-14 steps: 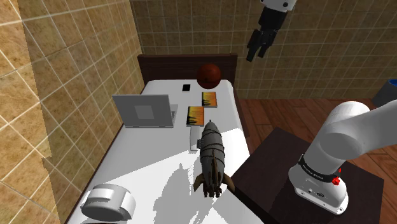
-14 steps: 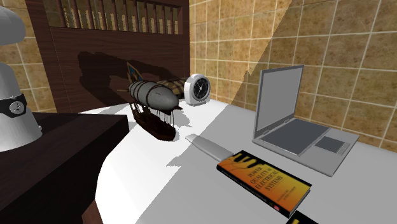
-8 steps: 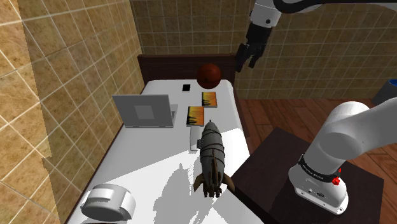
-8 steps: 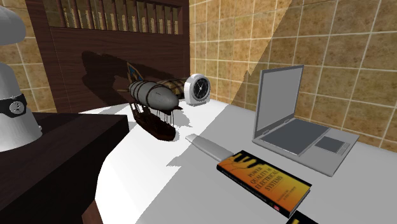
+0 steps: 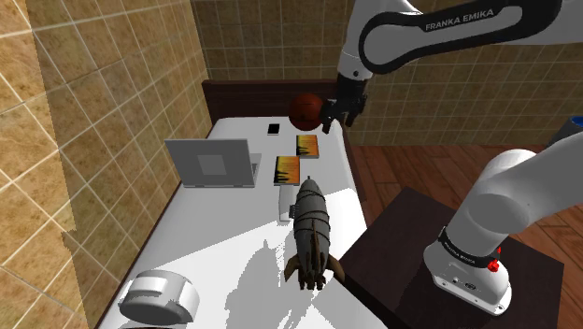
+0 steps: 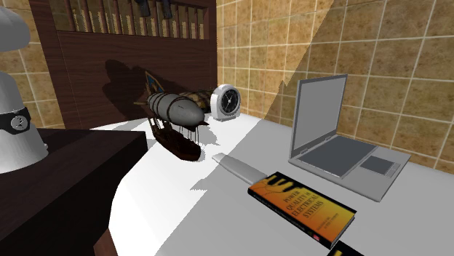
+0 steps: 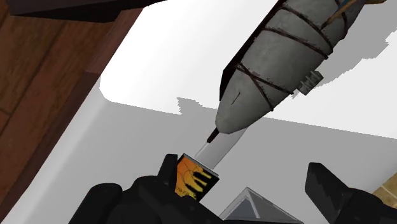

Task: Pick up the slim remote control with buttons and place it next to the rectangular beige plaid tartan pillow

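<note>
grey, flat and stiff, the remote (image 6: pixel 238 167) looks light but slippery; pinch across its narrow width near the middle. gripper (image 5: pixel 334 114) hangs spread apart, holding nothing

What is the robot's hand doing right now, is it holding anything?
The hand is open, its two fingers apart, holding nothing.

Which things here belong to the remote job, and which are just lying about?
For the job: slim grey remote, open gripper.
Lying about: laptop, airship model, books, clock, reddish-brown ball.
</note>
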You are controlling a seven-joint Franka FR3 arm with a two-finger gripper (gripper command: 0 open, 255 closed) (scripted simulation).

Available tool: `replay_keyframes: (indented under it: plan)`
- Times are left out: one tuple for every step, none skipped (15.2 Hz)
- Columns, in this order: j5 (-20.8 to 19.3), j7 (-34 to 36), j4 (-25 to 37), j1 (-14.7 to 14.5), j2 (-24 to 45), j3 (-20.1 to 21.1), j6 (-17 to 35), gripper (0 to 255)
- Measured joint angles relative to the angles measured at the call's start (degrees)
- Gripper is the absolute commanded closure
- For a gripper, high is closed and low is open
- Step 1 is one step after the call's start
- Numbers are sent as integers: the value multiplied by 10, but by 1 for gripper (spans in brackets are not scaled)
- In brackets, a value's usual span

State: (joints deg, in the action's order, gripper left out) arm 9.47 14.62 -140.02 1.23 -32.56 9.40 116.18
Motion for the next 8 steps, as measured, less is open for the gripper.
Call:
replay_keyframes:
  plan:
    - [0, 12, -1, 3, 24, 8, 23, 0]
    - [1, 29, -2, 4, 39, 18, 38, 0]
    - [-1, 43, -2, 8, 60, 26, 57, 0]
    - [-1, 59, -7, 9, 75, 34, 76, 0]
    - [-3, 74, -7, 12, 90, 42, 90, 0]
    - [-6, 88, -6, 16, 114, 49, 111, 0]
    - [-9, 104, -8, 18, 131, 57, 128, 0]
    - [-14, 120, 0, 22, 154, 63, 140, 0]
